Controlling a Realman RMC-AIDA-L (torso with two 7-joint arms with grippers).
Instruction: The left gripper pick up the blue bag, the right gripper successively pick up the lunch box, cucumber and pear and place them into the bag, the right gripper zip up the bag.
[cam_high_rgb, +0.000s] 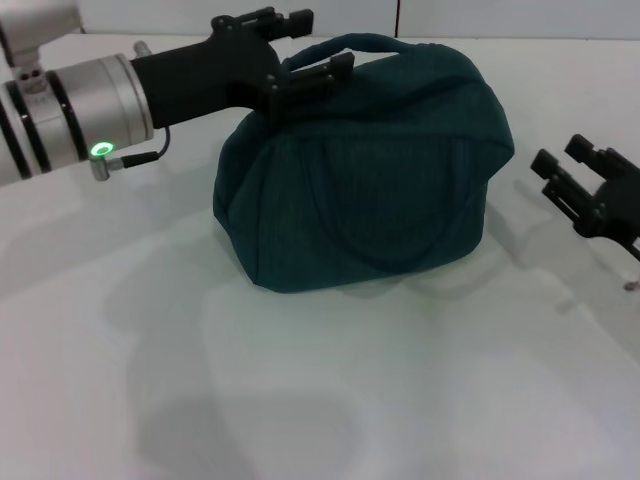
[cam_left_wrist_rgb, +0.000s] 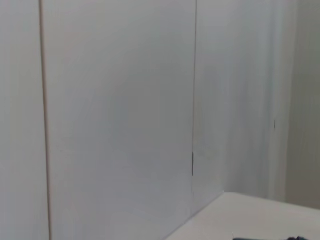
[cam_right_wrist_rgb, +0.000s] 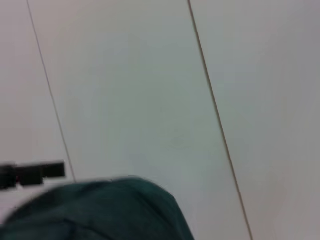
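Note:
The blue bag (cam_high_rgb: 365, 180) sits shut on the white table, one handle on top, the other hanging down the front. My left gripper (cam_high_rgb: 325, 42) reaches in from the left at the bag's top left corner. Its fingers (cam_high_rgb: 300, 85) are apart, and the near end of a handle (cam_high_rgb: 350, 42) passes between them. My right gripper (cam_high_rgb: 557, 150) hovers open and empty just right of the bag, not touching it. In the right wrist view the bag's top (cam_right_wrist_rgb: 100, 210) fills the lower edge, with a black finger of the left gripper (cam_right_wrist_rgb: 32, 174) behind it. The lunch box, cucumber and pear are out of view.
The white table (cam_high_rgb: 300, 400) spreads in front of the bag. A white panelled wall (cam_left_wrist_rgb: 120, 100) stands behind the table. The left wrist view shows only that wall and a corner of the table (cam_left_wrist_rgb: 250, 215).

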